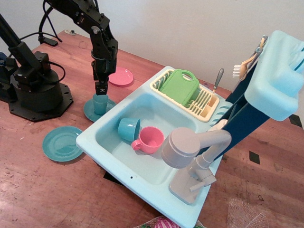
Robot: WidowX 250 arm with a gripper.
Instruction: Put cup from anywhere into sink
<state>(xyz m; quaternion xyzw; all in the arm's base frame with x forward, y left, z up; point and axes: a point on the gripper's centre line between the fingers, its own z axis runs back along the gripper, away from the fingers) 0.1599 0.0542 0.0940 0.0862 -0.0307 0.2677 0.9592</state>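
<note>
The cup [100, 105] is small, teal-blue and tumbler-shaped. It stands upright on a teal saucer [90, 112] on the wooden table, just left of the sink's far left corner. The gripper [100, 91] hangs straight down over the cup, its tips at the cup's rim. The fingers look narrow from this angle, and I cannot tell whether they are open or closed on the rim. The sink [111, 153] is a large light blue basin with a grey faucet [186, 151] and a cream dish rack [205, 105].
A wider teal cup [128, 129] lies on its side in the basin beside a pink handled cup [150, 140]. A green board [179, 85] stands in the rack. A pink plate [121, 77] and a teal plate [62, 143] lie on the table. The arm's black base [35, 92] is at left.
</note>
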